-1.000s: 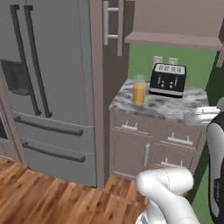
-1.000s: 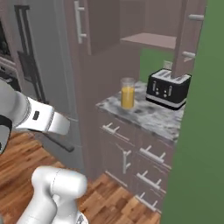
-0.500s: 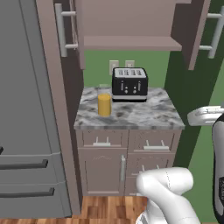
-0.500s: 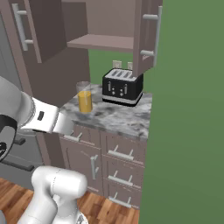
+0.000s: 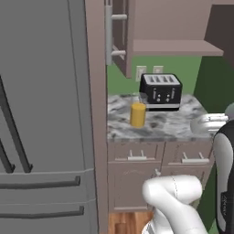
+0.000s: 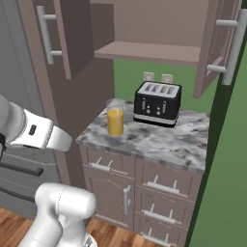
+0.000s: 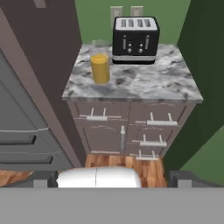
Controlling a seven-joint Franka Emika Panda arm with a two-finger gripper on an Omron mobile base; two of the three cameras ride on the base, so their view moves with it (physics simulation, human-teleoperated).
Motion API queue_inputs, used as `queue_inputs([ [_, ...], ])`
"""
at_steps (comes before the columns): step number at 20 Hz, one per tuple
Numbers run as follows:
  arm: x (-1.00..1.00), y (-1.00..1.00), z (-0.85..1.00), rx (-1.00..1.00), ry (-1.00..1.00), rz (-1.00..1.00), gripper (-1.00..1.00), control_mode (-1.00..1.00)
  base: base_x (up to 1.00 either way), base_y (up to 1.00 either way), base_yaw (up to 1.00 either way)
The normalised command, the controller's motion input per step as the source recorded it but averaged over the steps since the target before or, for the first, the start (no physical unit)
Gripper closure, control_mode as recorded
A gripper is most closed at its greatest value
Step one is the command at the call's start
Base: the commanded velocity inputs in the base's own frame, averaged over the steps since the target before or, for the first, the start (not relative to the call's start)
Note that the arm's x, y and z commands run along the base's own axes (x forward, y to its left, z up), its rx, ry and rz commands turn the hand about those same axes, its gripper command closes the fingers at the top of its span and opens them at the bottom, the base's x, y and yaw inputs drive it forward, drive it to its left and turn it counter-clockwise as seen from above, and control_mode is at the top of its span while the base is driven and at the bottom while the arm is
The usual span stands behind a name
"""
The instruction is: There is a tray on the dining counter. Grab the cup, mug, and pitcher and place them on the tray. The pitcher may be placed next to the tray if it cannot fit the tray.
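The pitcher (image 5: 138, 114) (image 6: 115, 121) (image 7: 100, 68) stands upright on a small marbled counter (image 5: 178, 125) (image 6: 164, 144) (image 7: 148, 83), near its left edge, just beside a black toaster (image 5: 160, 91) (image 6: 157, 102) (image 7: 135, 38). A grey refrigerator (image 5: 43, 119) stands left. The gripper (image 7: 112, 179), well short of the counter, has its jaws spread wide, holding nothing.

The arm (image 5: 176, 196) is glossy white, built of rounded, tube-like segments; a dark panel with small pale markings runs down one link (image 5: 225, 201); another white link (image 6: 34, 132) carries a small dark mark.

- Yellow-orange pitcher (image 6: 115, 120) stands upright on the small marbled counter (image 6: 159, 141), near its left end.
- Black toaster (image 6: 157, 103) sits just beside it, against the green wall (image 6: 130, 76).
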Motion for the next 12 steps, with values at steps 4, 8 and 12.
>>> queue_inputs([
  [4,0.00,0.00,0.00,0.00,0.00,0.00,-1.00,1.00,0.62,-0.53,0.00],
  [8,0.00,0.00,0.00,0.00,0.00,0.00,-1.00,1.00,0.72,-0.28,0.00],
  [12,0.23,0.08,-0.10,0.00,0.01,0.00,-1.00,-1.00,0.23,0.00,0.00],
])
